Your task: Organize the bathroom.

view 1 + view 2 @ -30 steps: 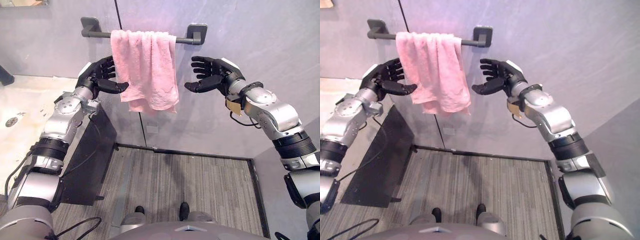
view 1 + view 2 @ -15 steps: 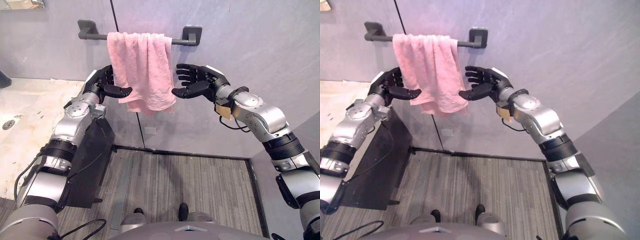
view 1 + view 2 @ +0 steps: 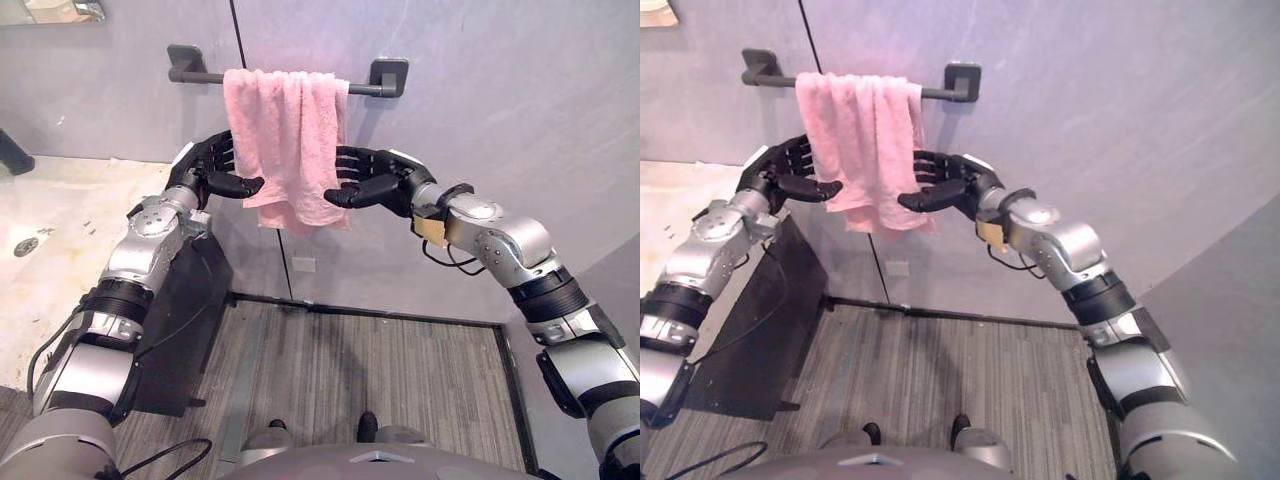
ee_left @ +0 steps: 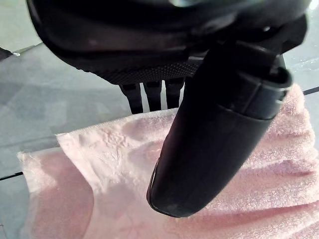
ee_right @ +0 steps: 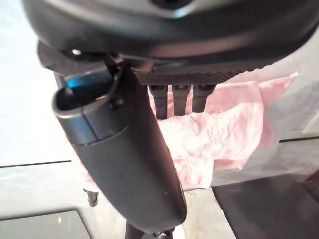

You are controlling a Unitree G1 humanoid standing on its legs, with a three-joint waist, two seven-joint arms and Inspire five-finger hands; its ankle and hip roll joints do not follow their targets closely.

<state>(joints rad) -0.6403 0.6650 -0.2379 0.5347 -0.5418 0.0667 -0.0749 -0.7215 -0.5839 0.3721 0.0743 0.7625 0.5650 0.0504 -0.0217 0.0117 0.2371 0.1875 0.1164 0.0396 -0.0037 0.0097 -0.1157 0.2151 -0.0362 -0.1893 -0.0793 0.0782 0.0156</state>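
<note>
A pink towel hangs bunched over a dark wall bar, covering the bar's middle. My left hand is open at the towel's left edge, thumb across the front of the cloth and fingers reaching behind it. My right hand is open at the towel's lower right edge, its thumb lying over the bottom corner. In the right wrist view the towel shows just past the straight fingers. Neither hand has closed on the cloth.
A black cabinet stands against the wall below my left arm. Left of it lies a pale stone surface with a drain. Striped grey flooring runs up to the grey wall.
My right hand has moved left until its thumb reaches the towel's lower right corner. My left hand has stayed at the left edge, thumb now over the cloth.
</note>
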